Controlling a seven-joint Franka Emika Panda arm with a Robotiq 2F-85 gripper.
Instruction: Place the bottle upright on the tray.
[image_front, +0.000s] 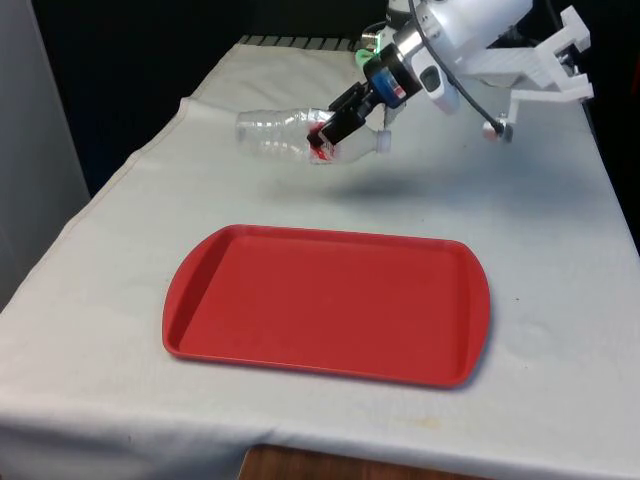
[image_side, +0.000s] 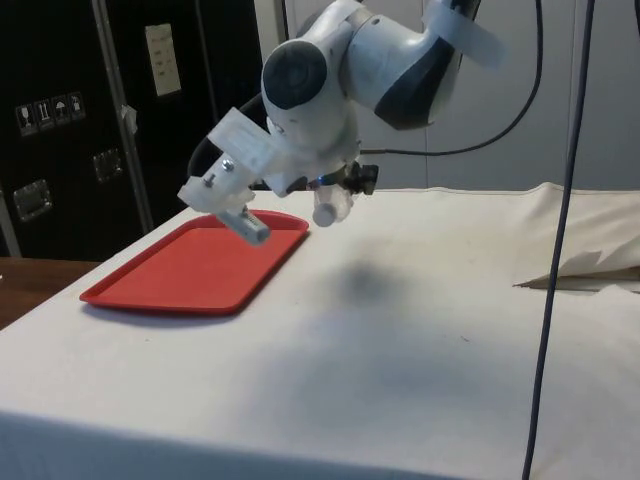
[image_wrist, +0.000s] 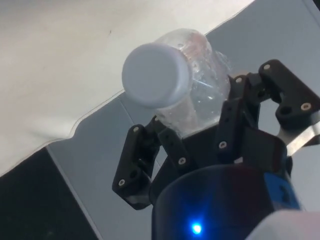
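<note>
Hanging above the counter (image_front: 560, 200) beyond the red tray (image_front: 325, 300), the front view's jaws (image_front: 330, 133) are clamped on a clear bottle (image_front: 275, 132) lying sideways in the air. Side view: its cap (image_side: 327, 213) sits just past the tray's far end. Wrist view: both fingers (image_wrist: 235, 117) pinch the body behind the cap.

Arm: glossy white rounded plastic shells (image_side: 330, 60) with a dark grey band at one joint, and a white angular bracket (image_front: 540, 62) bolted near the wrist, ending in a short silver peg. Black cables (image_side: 540, 60) run from the upper arm. Black two-finger gripper (image_front: 340, 125): jaws built of jointed black plastic links (image_wrist: 137, 165) fixed with small silver screws, on a round black base with a blue band.
</note>
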